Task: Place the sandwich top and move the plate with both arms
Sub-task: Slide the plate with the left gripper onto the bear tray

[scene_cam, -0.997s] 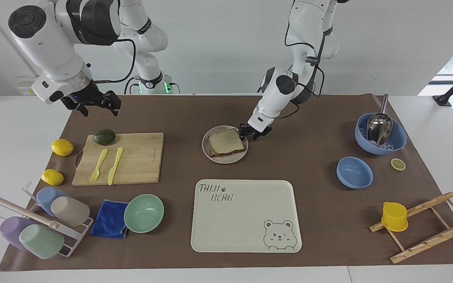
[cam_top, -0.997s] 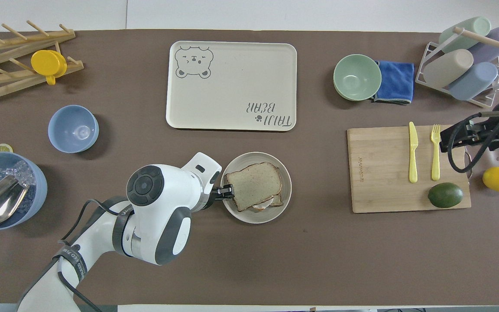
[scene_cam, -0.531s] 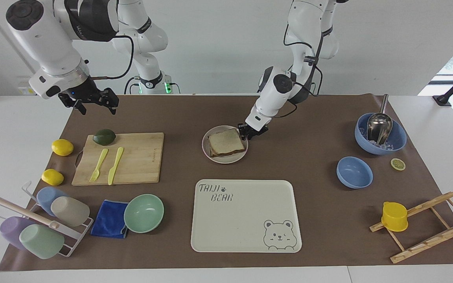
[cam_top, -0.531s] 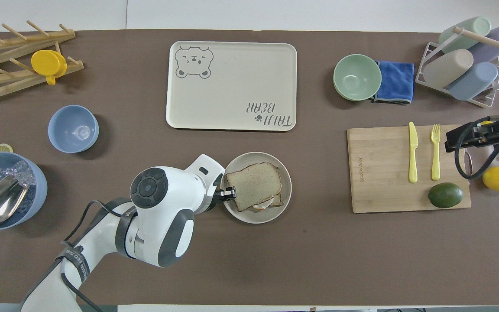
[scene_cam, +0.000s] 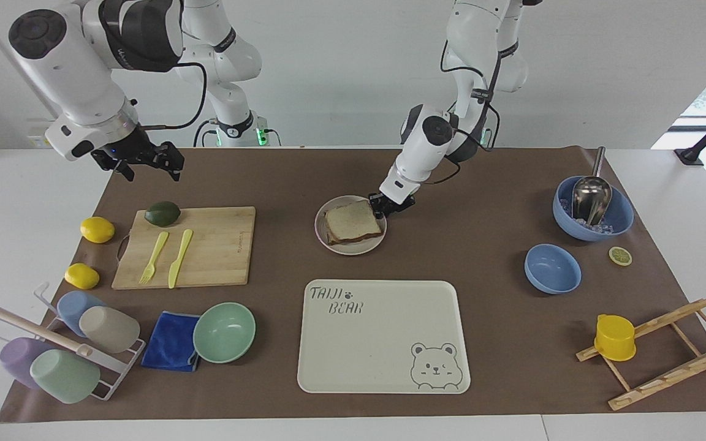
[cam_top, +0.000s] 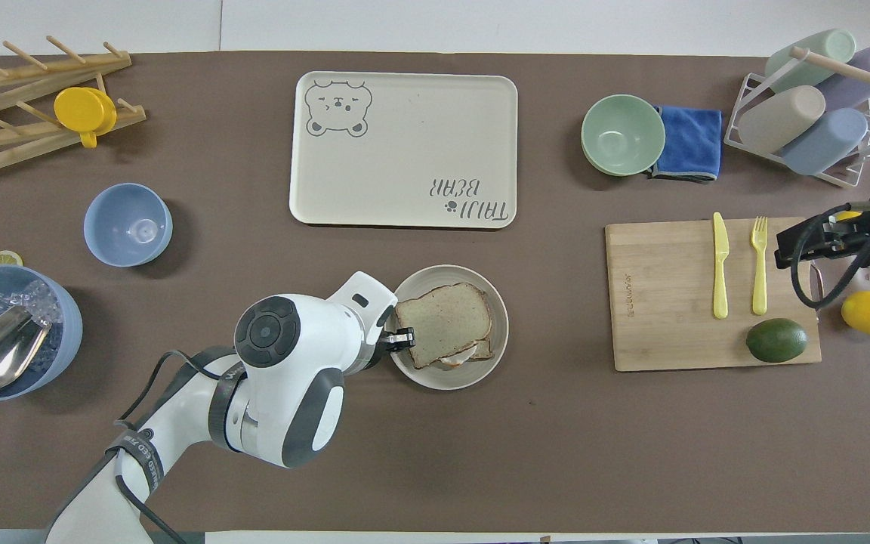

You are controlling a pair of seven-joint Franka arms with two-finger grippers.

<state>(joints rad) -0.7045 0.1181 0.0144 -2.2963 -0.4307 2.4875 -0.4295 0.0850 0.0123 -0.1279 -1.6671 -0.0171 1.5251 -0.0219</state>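
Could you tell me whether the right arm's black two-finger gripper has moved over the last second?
No. The right gripper has held its place, staying raised.

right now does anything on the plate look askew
Yes. The top slice sits skewed on the plate: the lower slice pokes out at the side nearer the robots. The left pincer is at the plate's rim.

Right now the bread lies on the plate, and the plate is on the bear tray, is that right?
Not quite. The bread lies on the plate, but the plate is on the brown mat, nearer to the robots than the bear tray. The facing view shows it.
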